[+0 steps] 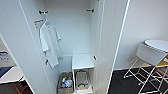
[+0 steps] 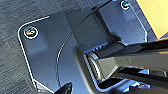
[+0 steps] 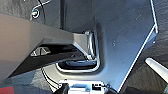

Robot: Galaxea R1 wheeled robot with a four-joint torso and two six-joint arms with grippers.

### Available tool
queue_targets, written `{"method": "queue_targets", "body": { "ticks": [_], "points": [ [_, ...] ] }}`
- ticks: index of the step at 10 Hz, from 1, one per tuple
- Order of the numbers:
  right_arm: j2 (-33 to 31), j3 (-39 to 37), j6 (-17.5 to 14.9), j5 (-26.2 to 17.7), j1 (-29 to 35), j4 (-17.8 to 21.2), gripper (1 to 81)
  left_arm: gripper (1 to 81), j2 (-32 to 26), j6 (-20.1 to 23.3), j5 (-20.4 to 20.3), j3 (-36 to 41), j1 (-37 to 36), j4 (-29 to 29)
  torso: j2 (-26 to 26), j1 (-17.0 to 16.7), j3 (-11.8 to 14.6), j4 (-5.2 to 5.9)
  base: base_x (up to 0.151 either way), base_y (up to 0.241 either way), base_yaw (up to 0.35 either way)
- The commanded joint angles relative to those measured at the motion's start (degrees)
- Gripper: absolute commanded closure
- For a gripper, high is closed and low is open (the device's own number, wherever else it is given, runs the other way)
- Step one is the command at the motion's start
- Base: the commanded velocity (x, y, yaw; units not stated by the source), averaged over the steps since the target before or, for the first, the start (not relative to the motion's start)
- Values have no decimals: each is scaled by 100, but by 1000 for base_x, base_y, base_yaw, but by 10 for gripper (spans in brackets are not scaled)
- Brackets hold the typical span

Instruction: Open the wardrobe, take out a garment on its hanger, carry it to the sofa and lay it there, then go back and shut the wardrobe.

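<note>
- The wardrobe (image 1: 25, 50) stands open, both doors swung wide, so the opening step is done.
- On the rail inside hangs a white shirt (image 1: 50, 42) (not the task's top). Below it are a white box shelf (image 1: 82, 61) and a basket (image 1: 65, 83) of small things.
- Judging from that rail, the garment has probably been taken out already. Whether it now lies on the sofa cannot be checked from here.
- Closing the doors is plainly left to do (the last step of the task). If the garment is indeed delivered, this is all that remains.
- The left pincer (image 2: 64, 89) hangs low over dark carpet (image 2: 15, 50), and it is released.
- The right pincer (image 3: 62, 89) is also low over the carpet, and it is released too. I can make out nothing in the grasp of either.
- The wardrobe seems to be ahead of both pincers and above them, apart from them and not touched. The left door would be the nearer one for the left pincer, the right door (image 1: 110, 37) for the right.
- Off to the right pincer's side, beyond that door, stands a white folding chair (image 1: 150, 53) by the wall, no part of the task.
</note>
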Motion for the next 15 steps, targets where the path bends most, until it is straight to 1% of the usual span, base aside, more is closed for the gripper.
{"method": "queue_targets", "body": {
  "ticks": [1, 6, 14, 15],
  "points": [
    [55, 15, -28, -310, 106, -74, 10, 10, 43, 15, 253, 28, -215, 41, 0, 1, 0, 0, 0, 0, 265],
    [55, 14, -28, -319, 115, -74, 10, 10, 34, 15, 244, 28, -215, 24, 0, 1, 0, 0, 0, 0, 171],
    [46, 6, -28, -310, 115, -74, 10, 10, 42, -37, 235, 28, -188, -12, 0, 1, 0, 0, 0, 0, 0],
    [46, 6, -28, -310, 106, -74, 10, 10, 43, -46, 236, 28, -189, -20, 0, 1, -2, 0, 66, 0, 0]
  ]
}}
